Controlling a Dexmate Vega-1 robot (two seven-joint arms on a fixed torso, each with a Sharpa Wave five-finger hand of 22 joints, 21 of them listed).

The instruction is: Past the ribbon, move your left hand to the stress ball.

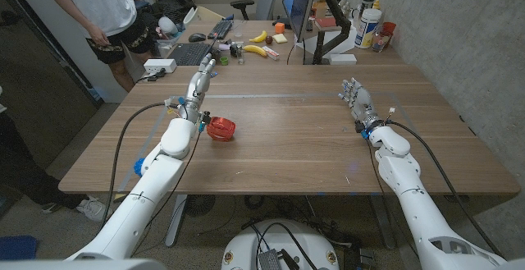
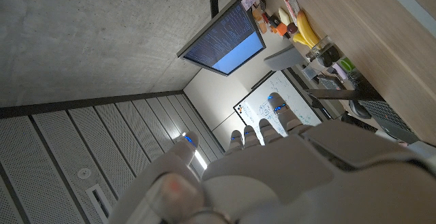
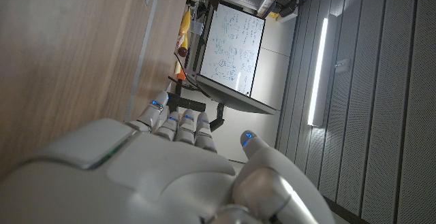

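Observation:
A red rounded thing (image 1: 221, 128), which looks like a coil of ribbon, lies on the wooden table (image 1: 295, 139), left of the middle. I cannot make out a stress ball for certain. My left hand (image 1: 200, 80) is raised just behind and to the left of the red thing, fingers stretched out toward the far edge and holding nothing. In the left wrist view the left hand (image 2: 272, 156) points toward the far desk. My right hand (image 1: 358, 102) hovers above the right side of the table, fingers apart and empty. The right wrist view has that right hand (image 3: 163, 163) beside bare wood.
Behind the table's far edge are a keyboard (image 1: 190, 54), bananas (image 1: 258, 43), a monitor (image 1: 299, 3) and bottles (image 1: 369, 25). A person (image 1: 98, 11) stands at the back left. Blue tape (image 1: 138, 167) marks the left front corner. Cables run along both arms.

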